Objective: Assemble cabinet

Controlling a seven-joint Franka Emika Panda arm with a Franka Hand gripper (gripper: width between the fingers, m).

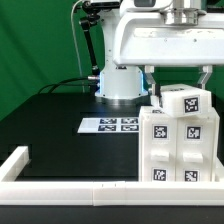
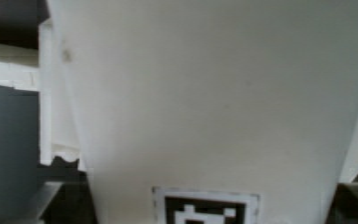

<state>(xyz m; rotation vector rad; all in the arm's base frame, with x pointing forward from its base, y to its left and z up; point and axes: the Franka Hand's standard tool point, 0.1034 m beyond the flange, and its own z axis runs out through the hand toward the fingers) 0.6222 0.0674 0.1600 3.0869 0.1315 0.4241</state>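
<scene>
You've got the cabinet (image 1: 180, 145) sitting at the exterior view's right, on the black table (image 1: 60, 125), hard up against the low white border frame (image 1: 70, 186) that runs along the near edge. It stands upright, a white boxy stack with black-and-white square tags across its facing side. A smaller white box part (image 1: 183, 101) sits on top of it, slightly tilted, with one tag facing the camera.

The arm comes down from above directly over that top part. The gripper (image 1: 178, 82) is right at the top of the small box, and you can see both fingers in the exterior view: one on each side of the box, closed on it.

The wrist view is almost filled by one white panel (image 2: 202, 95) of the small box, very close and blurred, with a tag (image 2: 208, 208) partly cut off at the picture's edge. A stepped white edge (image 2: 57, 150) shows along one side of the panel against dark background. Both dark fingertips are clearly separable from the white plastic there.

The marker board (image 1: 110, 125) lies flat on the table toward the middle, beside the cabinet on the exterior view's left, close to it but apart. The robot base (image 1: 118, 82) stands behind the board. A green backdrop (image 1: 40, 40) is behind everything.
</scene>
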